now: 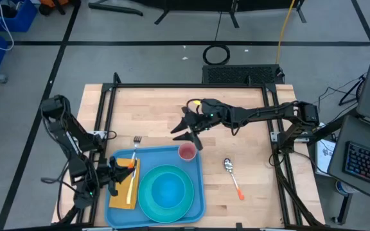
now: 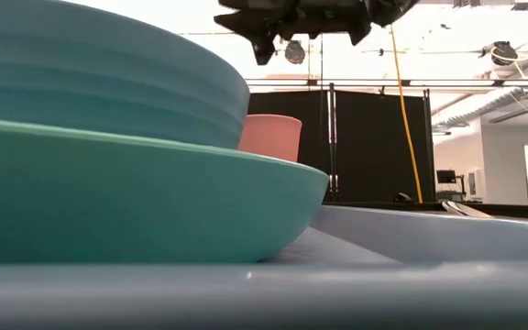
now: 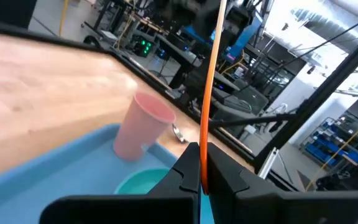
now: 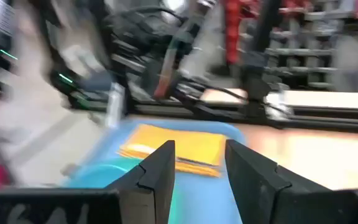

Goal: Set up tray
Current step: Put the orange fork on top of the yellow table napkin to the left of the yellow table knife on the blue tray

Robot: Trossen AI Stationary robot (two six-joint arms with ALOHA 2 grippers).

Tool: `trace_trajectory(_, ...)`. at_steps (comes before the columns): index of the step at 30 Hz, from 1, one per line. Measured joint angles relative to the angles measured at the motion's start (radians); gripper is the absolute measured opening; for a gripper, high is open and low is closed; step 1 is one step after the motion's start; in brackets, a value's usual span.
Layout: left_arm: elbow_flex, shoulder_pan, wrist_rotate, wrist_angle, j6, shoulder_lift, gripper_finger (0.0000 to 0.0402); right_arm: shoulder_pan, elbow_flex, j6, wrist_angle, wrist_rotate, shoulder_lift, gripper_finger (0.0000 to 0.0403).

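The light-blue tray [image 1: 153, 160] lies at the table's near left. On it are a yellow napkin [image 1: 123, 192], a teal plate [image 1: 148, 192] with a blue bowl [image 1: 169, 190] in it, and a pink cup [image 1: 187, 152] upright in the far right corner. My left gripper [image 1: 124, 169] is over the tray's left part, shut on an orange-handled fork [image 1: 136, 142]. My right gripper [image 1: 188, 136] hangs open above the table, just beyond the cup, with nothing between its fingers. An orange-handled spoon [image 1: 232, 176] lies on the table right of the tray. My left gripper pinches the fork's orange handle [image 3: 205, 155] between its two fingers [image 3: 229, 177]. The fingers come level from the table's left side and lie across the handle. The fork points toward the table's far edge, tines [image 1: 137, 138] beyond the tray's far rim. Whether it rests on anything I cannot tell.
Bare wooden table [image 1: 236, 128] stretches behind and to the right of the tray. A black metal frame [image 1: 191, 85] runs along the table's far and side edges. In the low view the plate [image 2: 136, 192] and bowl [image 2: 99, 73] fill the left, the cup [image 2: 270, 137] behind them.
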Motion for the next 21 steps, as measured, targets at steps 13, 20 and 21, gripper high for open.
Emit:
trace_trajectory(13, 0.0, -0.019, 0.008, 0.011, -0.317, 0.229, 0.0007, 0.059, 0.174, -0.185, -0.196, 0.116, 0.019, 0.0134)
trace_trajectory(20, 0.0, -0.016, 0.039, 0.079, -0.339, 0.294, 0.0007, 0.064, 0.26, -0.154, -0.235, 0.114, 0.154, 0.0158)
trace_trajectory(21, 0.0, -0.012, 0.055, 0.1, -0.323, 0.305, 0.0007, 0.067, 0.276, -0.155, -0.24, 0.114, 0.177, 0.0163)
